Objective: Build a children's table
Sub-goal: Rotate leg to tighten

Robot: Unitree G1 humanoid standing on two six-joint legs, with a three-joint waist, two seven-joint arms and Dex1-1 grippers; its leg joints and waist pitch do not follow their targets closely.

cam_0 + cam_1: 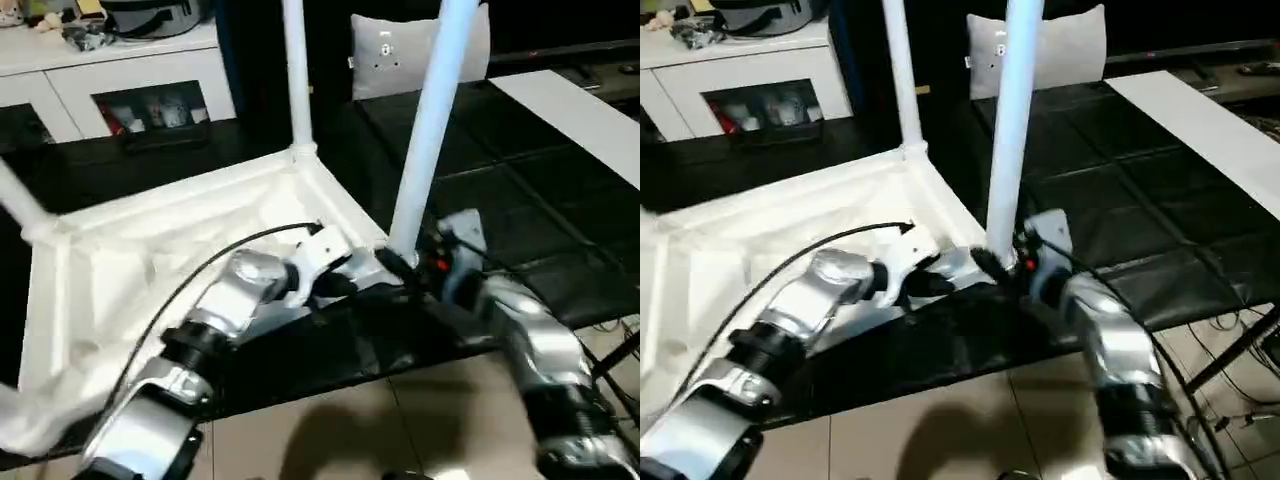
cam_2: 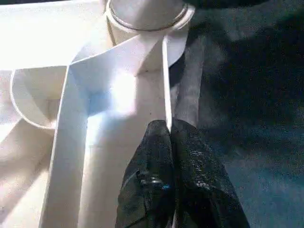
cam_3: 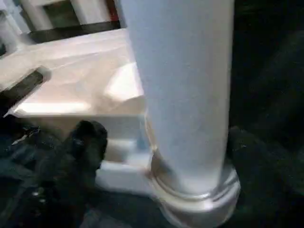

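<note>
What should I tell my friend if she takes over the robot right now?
Left gripper: shut on the table top's thin edge rib, beside the near corner socket.
Right gripper: around the base of the near leg; it is not clamped.
Table top: upside down on the dark surface.
Done: far leg and near leg stand in their sockets; another leg is at the left corner.
Left: check the near leg is seated; fourth leg unclear.
</note>
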